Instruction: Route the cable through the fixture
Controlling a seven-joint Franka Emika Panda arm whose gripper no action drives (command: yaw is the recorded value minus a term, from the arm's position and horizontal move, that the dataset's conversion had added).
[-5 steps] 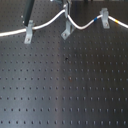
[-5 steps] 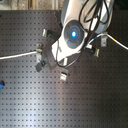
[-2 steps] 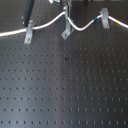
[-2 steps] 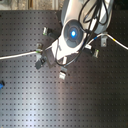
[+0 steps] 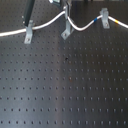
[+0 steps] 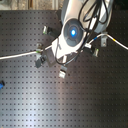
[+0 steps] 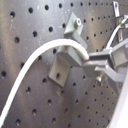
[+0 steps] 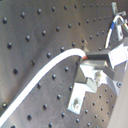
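The white cable (image 5: 47, 24) crosses the back of the black perforated board in the first exterior view. It passes the left metal clip (image 5: 28, 34), humps up to my gripper (image 5: 65, 10), dips past the middle clip (image 5: 65, 33) and runs on through the right clip (image 5: 104, 19). Blue and yellow bands (image 5: 114, 22) show near the right clip. In both wrist views my gripper (image 7: 89, 57) (image 8: 86, 56) is shut on the cable (image 7: 45, 62) (image 8: 47, 67), just above a clip (image 7: 61, 67) (image 8: 86, 87). In the second exterior view the arm (image 6: 73, 32) hides the gripper.
The board (image 5: 65, 85) is a black plate with a regular grid of holes. A dark bar (image 5: 29, 12) slants down near the left clip. In the second exterior view several small cameras (image 6: 39, 61) (image 6: 62, 73) (image 6: 102, 41) ring the arm, and a small blue object (image 6: 1, 84) sits at the second exterior view's left edge.
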